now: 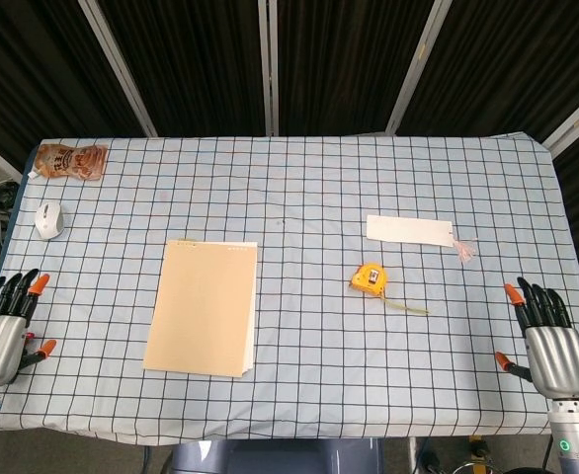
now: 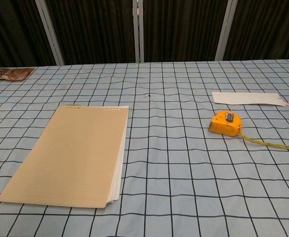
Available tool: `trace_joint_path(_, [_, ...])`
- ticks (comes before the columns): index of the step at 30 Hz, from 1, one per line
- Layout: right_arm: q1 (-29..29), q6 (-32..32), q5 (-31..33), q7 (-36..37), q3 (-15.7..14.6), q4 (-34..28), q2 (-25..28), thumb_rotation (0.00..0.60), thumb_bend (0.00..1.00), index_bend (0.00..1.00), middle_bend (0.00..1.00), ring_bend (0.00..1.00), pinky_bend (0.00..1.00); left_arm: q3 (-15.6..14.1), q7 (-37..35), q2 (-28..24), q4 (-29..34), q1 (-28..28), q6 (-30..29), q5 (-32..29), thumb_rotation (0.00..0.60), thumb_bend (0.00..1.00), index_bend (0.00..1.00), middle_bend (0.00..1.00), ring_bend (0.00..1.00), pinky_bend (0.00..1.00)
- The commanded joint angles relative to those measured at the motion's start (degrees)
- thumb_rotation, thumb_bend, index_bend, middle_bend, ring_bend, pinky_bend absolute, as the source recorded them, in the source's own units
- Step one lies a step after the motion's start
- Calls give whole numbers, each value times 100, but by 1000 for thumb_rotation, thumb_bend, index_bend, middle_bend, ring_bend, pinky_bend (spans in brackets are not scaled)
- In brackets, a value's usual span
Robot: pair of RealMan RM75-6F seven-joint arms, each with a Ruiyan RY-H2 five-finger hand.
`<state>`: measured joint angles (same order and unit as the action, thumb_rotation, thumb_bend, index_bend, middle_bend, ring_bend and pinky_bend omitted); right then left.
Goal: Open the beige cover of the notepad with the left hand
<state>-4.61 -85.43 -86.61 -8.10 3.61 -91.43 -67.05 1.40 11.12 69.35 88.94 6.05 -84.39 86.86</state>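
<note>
The notepad point(image 1: 203, 306) lies flat on the checked tablecloth, left of centre, its beige cover point(image 2: 73, 153) closed with white pages showing along the right edge. My left hand point(image 1: 3, 331) hovers at the table's front left corner, well left of the notepad, fingers spread and holding nothing. My right hand point(image 1: 543, 336) hangs at the front right corner, fingers also apart and empty. Neither hand shows in the chest view.
A yellow tape measure point(image 1: 370, 278) with its wrist strap stretched out sits right of centre, and a white card with a pink tassel point(image 1: 410, 230) lies behind it. A white mouse point(image 1: 48, 219) and a snack packet point(image 1: 69, 160) are at the far left.
</note>
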Motion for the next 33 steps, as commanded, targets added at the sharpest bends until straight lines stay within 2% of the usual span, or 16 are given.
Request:
trace_joint_path(1, [-1, 16, 6, 18, -7, -12, 17, 600, 43, 68, 0, 0, 0, -45, 81, 34, 18, 37, 89, 18, 600, 189, 0, 0, 0, 0])
trace_joint_path(7, [15, 29, -11, 71, -42, -72, 56, 600, 43, 69, 0, 0, 0, -256, 764, 359, 136, 233, 563, 149, 600, 190, 0, 0, 0, 0])
trace_joint_path(15, [37, 19, -22, 86, -64, -97, 70, 600, 43, 73, 0, 0, 0, -342, 1280, 691, 251, 461, 1009, 155, 600, 193, 0, 0, 0, 0])
trace_joint_path(25, [70, -27, -1, 176, -50, -94, 90, 600, 43, 76, 0, 0, 0, -332, 1758, 1084, 132, 676, 1422, -54, 600, 193, 0, 0, 0, 0])
trace_joint_path(33, [83, -35, 38, 221, -29, -82, 97, 600, 43, 76, 0, 0, 0, -359, 1892, 1256, 1, 743, 1535, -150, 600, 166, 0, 0, 0, 0])
